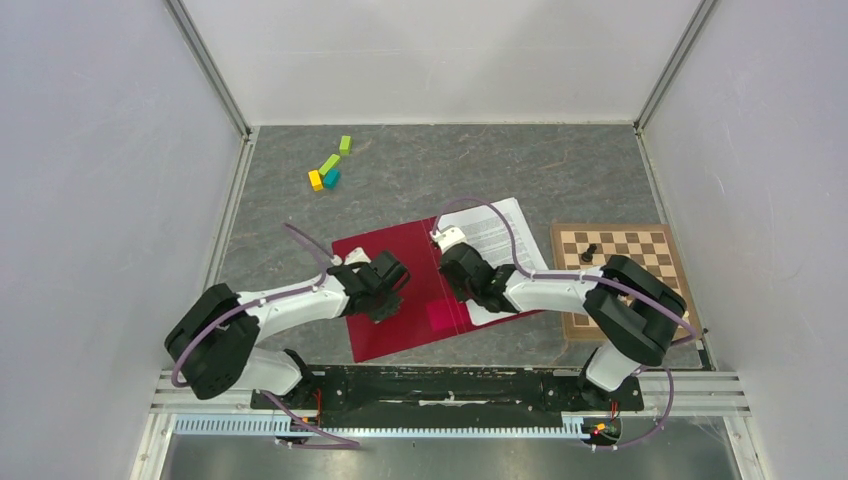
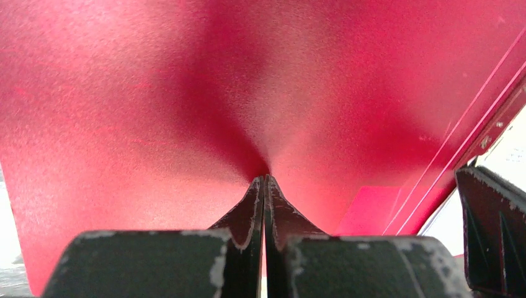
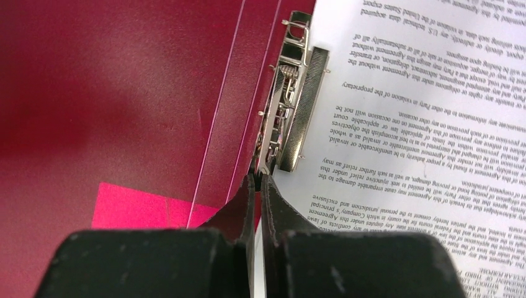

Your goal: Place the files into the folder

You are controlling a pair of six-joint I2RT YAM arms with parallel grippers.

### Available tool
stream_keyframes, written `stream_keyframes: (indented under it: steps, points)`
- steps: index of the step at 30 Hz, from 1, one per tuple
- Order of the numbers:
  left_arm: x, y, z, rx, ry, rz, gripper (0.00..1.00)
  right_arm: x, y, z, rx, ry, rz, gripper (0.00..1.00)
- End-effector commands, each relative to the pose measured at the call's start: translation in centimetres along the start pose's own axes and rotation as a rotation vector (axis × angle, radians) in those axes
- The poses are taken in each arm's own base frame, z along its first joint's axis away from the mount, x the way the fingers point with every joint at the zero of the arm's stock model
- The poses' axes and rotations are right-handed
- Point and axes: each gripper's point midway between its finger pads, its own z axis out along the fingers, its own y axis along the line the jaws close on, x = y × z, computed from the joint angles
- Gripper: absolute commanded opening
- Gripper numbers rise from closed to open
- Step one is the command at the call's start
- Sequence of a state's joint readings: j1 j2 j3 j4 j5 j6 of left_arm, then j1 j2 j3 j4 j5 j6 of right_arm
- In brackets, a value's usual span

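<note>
The red folder (image 1: pixel 385 335) lies open on the table, its left cover flat. The files (image 1: pixel 502 232), white sheets of dense print, rest on its right half, with their edge under the metal clip (image 3: pixel 291 93) along the spine. My left gripper (image 1: pixel 392 293) is shut, its tips (image 2: pixel 265 179) pressed down onto the bare left cover (image 2: pixel 155 93). My right gripper (image 1: pixel 458 275) is shut too, its tips (image 3: pixel 257 177) at the near end of the clip, between the spine and the files (image 3: pixel 422 124). A pink patch (image 3: pixel 142 208) shows on the left cover.
A brown chessboard (image 1: pixel 640 270) with one black piece (image 1: pixel 589 252) sits right of the folder, under the right arm's elbow. Several coloured blocks (image 1: pixel 328 170) lie at the far left. Grey walls close in both sides and the back.
</note>
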State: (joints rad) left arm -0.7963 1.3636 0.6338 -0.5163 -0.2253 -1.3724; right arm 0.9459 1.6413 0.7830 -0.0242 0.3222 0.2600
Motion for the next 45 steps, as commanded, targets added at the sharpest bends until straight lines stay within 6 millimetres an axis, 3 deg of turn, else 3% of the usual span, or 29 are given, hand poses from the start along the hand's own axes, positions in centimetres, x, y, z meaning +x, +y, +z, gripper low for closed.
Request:
stream_keyframes:
  steps: [1,10,31,45]
  points:
    - [3.1,3.1,2.2,-0.126,0.060,0.024,0.02,9.8,-4.6,-1.1,0.102,0.341,-0.100,0.00]
    - [5.2,2.0,3.3,-0.130,0.095,0.080,0.02,9.4,-3.8,-0.4,0.069,0.357,-0.101,0.00]
    - [5.8,2.0,4.3,-0.117,0.112,0.067,0.02,7.4,-0.2,0.2,-0.097,0.349,-0.071,0.00]
    - [6.0,2.2,4.6,-0.121,0.117,0.068,0.02,6.1,0.4,-0.1,-0.121,0.325,-0.061,0.00]
